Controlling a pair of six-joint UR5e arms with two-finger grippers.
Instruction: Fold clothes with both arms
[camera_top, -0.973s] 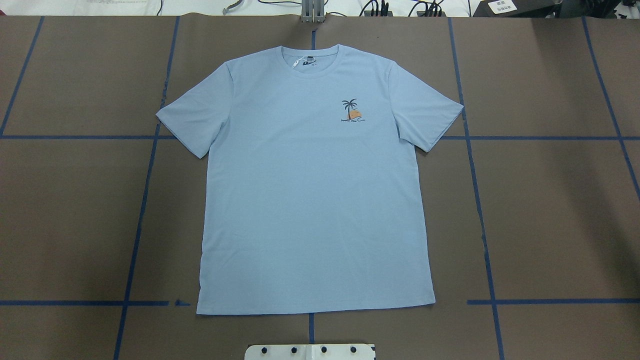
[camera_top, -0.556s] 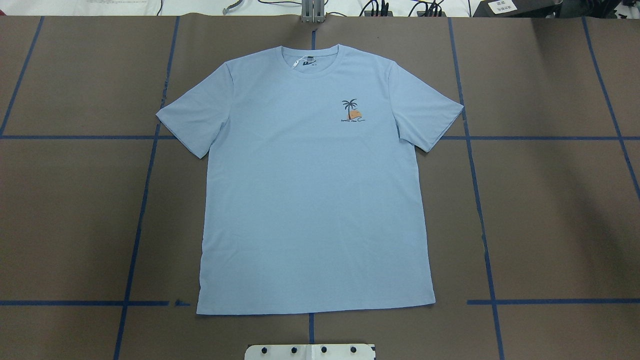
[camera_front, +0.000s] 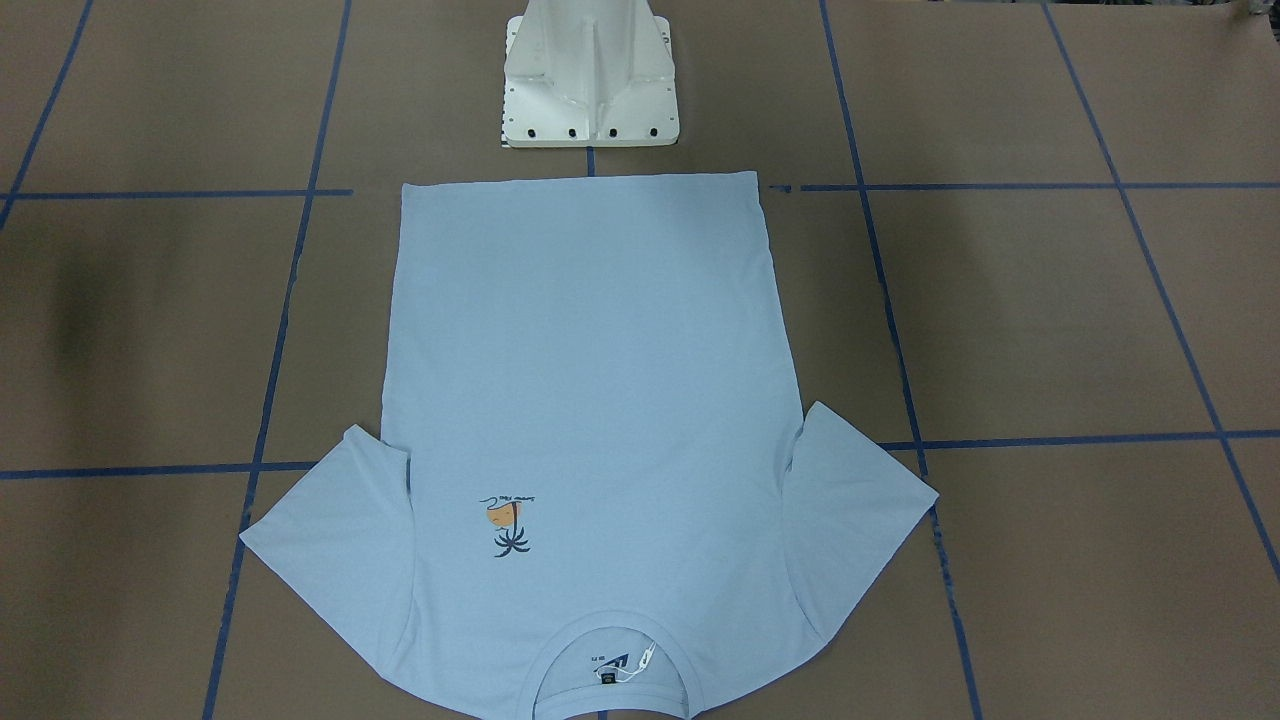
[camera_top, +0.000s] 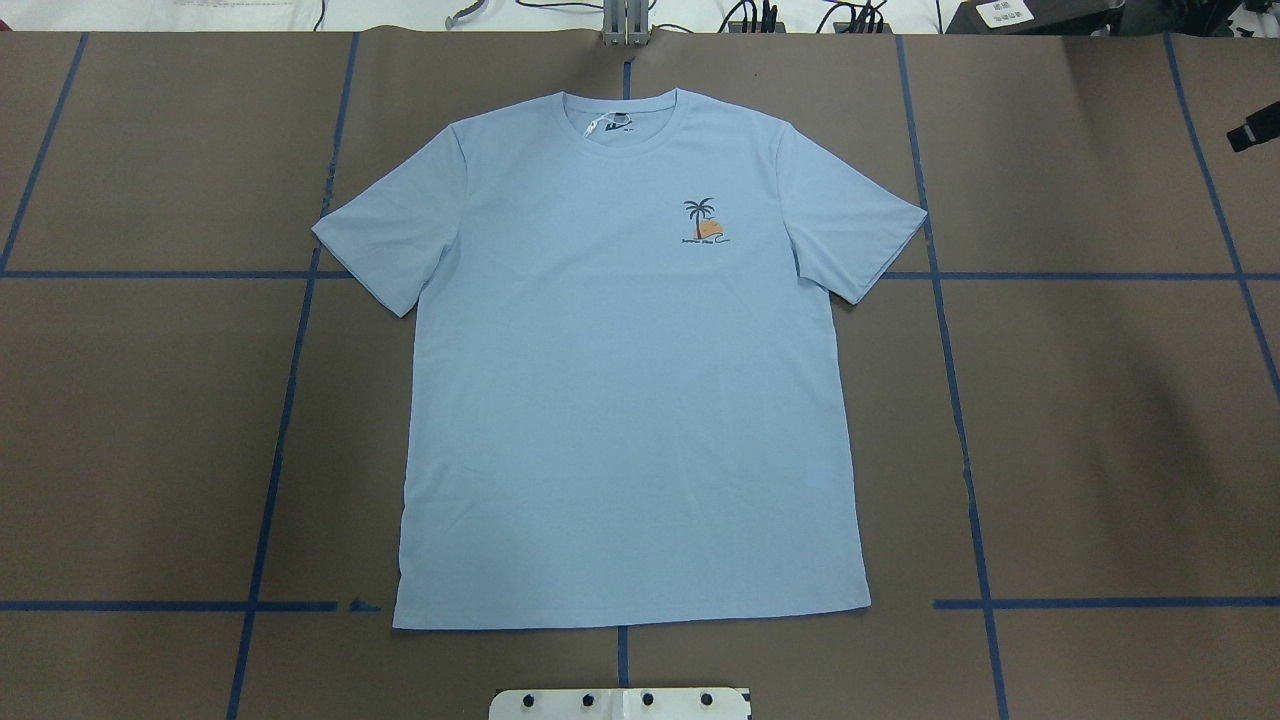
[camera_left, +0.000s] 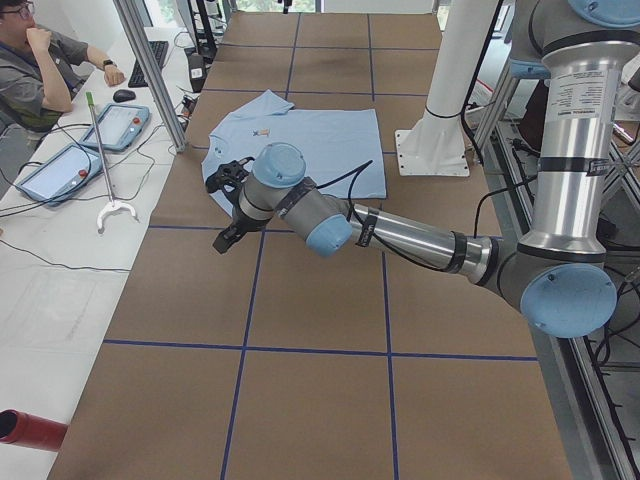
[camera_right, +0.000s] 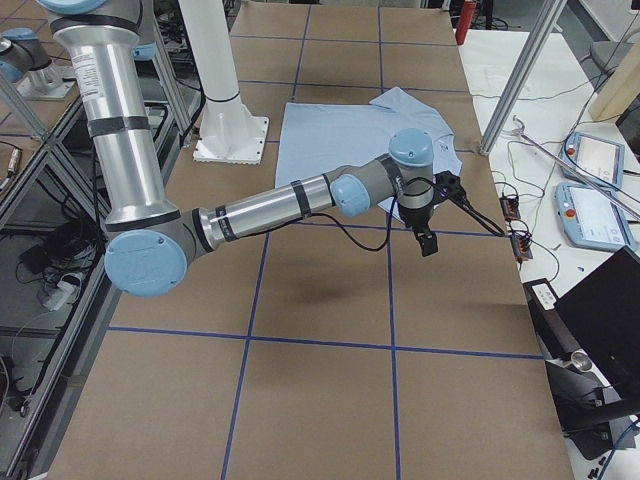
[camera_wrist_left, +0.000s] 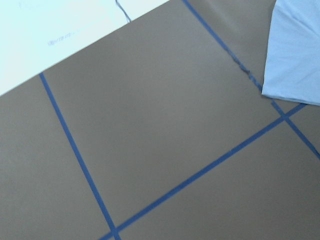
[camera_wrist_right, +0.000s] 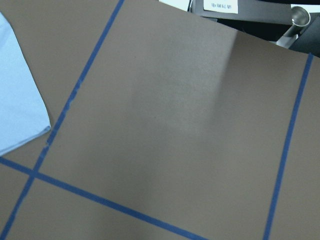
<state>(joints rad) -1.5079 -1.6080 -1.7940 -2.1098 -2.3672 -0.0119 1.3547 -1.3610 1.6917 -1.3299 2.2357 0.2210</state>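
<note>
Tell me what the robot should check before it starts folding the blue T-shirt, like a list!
1. The T-shirt lies flat, print up: ok.
2. Both sleeves are spread out, not tucked under: ok.
3. Nothing lies on the T-shirt: ok.
4. The left claw is clear of the cloth: ok, it hangs over the table beside a sleeve.
5. The right claw is clear of the cloth: ok, it hangs beside the other sleeve.
6. Both claws are open, ready to pinch: cannot tell.
</note>
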